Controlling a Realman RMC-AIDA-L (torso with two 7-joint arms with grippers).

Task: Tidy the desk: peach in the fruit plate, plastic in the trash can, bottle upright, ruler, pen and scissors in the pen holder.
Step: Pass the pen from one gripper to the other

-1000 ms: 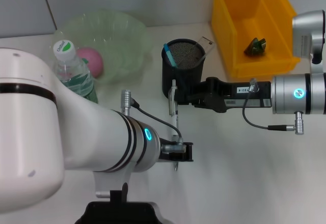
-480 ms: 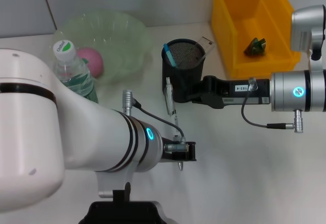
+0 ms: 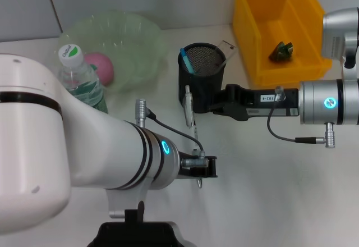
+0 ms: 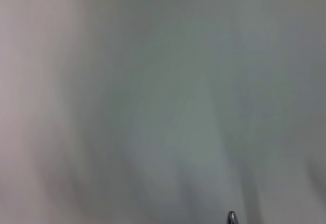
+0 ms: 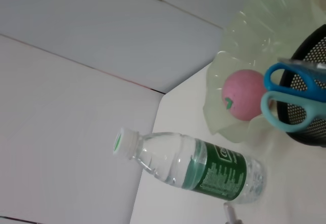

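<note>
While the left gripper [image 3: 201, 171] clamped the slim silver pen [image 3: 191, 117], tilted at six o'clock of the black mesh holder [image 3: 201, 70], it risked catching the rim.

My left wrist view gives me only the blurred pale surface [image 4: 163, 107] and a silver pen's tip [image 4: 232, 217], cut off at the edge. The black mesh pen holder [image 5: 310, 107] runs out of the right wrist view.
</note>
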